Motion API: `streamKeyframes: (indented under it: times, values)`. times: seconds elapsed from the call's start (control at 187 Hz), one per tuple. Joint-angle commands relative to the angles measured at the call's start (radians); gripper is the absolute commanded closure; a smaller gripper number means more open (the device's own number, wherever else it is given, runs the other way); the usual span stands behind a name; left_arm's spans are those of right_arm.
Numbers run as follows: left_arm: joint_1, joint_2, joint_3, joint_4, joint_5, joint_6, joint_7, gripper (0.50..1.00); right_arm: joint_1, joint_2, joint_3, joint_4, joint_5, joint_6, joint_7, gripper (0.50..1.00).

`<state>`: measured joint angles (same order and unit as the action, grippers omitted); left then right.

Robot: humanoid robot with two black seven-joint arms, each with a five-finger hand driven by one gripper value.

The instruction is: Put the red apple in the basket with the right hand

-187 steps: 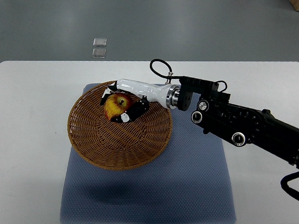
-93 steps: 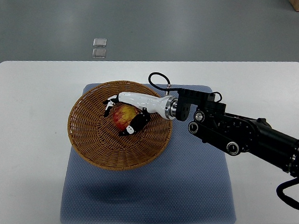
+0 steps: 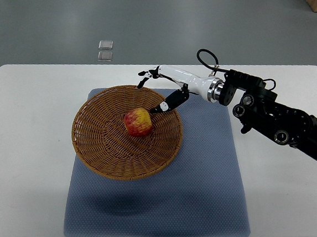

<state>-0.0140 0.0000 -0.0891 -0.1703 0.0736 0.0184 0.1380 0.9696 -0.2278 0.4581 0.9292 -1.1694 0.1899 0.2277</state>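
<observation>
one apple (image 3: 137, 121): red with yellow patches, round, lying near the middle of one round wicker basket (image 3: 97, 146). one blue-grey mat (image 3: 208, 184) under the basket, on one white table (image 3: 22, 156). my right hand (image 3: 162, 84), at the basket's one o'clock rim, fingers spread, grasping nothing, apart from the apple. no writing legible.

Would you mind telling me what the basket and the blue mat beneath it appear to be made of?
The basket looks like woven wicker or rattan: tan strands run in rings across ribs, with a matte, natural finish. The mat under it seems to be a soft grey-blue fabric or foam sheet, since its surface shows a fine dotted texture and no shine; which of the two cannot be told from this view.
</observation>
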Motion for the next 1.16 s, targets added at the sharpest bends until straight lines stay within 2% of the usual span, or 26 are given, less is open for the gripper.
streamKeyframes:
  times: [0.0,0.172,0.177,0.22,0.3,0.306,0.407,0.622,0.67,0.675,0.729,0.788,0.793,0.917,1.158]
  values:
    - [0.000,0.000,0.000,0.000,0.000,0.000,0.000,0.500,-0.012,-0.059,0.016,-0.010,0.140,-0.004,-0.002,0.589]
    - [-0.001,0.000,0.000,0.000,0.000,0.000,0.000,0.500,-0.052,-0.090,0.070,-0.050,0.338,-0.014,-0.005,0.587]
    - [0.000,0.000,0.000,0.000,0.000,0.000,0.000,0.500,-0.071,-0.099,0.100,-0.079,0.408,-0.012,-0.005,0.587]
    - [-0.001,0.000,0.000,0.000,0.000,0.000,0.000,0.500,-0.086,-0.104,0.126,-0.105,0.468,-0.012,-0.005,0.587]
    - [0.000,0.000,0.000,0.000,0.000,0.000,0.000,0.500,-0.098,-0.105,0.143,-0.119,0.510,-0.012,-0.007,0.589]
    - [0.000,0.000,0.000,0.000,0.000,0.000,0.000,0.500,-0.117,-0.108,0.168,-0.145,0.575,-0.012,-0.008,0.587]
    - [0.000,0.000,0.000,0.000,0.000,0.000,0.000,0.500,-0.150,-0.119,0.203,-0.185,0.717,-0.006,-0.031,0.587]
    - [0.000,0.000,0.000,0.000,0.000,0.000,0.000,0.500,-0.221,-0.137,0.220,-0.196,1.022,0.003,-0.053,0.587]
    - [0.000,0.000,0.000,0.000,0.000,0.000,0.000,0.500,-0.221,-0.137,0.220,-0.196,1.022,0.003,-0.053,0.587]
    - [0.000,0.000,0.000,0.000,0.000,0.000,0.000,0.500,-0.239,-0.139,0.220,-0.196,1.094,0.006,-0.053,0.587]
    - [0.000,0.000,0.000,0.000,0.000,0.000,0.000,0.500,-0.258,-0.134,0.220,-0.196,1.180,0.020,-0.053,0.587]
    - [0.000,0.000,0.000,0.000,0.000,0.000,0.000,0.500,-0.261,-0.133,0.220,-0.196,1.196,0.025,-0.053,0.587]
    - [-0.001,0.000,0.000,0.000,0.000,0.000,0.000,0.500,-0.279,-0.131,0.220,-0.194,1.268,0.049,-0.053,0.585]
    - [0.000,0.000,0.000,0.000,0.000,0.000,0.000,0.500,-0.315,-0.125,0.220,-0.194,1.304,0.118,-0.044,0.583]
    - [0.000,0.000,0.000,0.000,0.000,0.000,0.000,0.500,-0.322,-0.119,0.218,-0.196,1.303,0.171,-0.044,0.576]
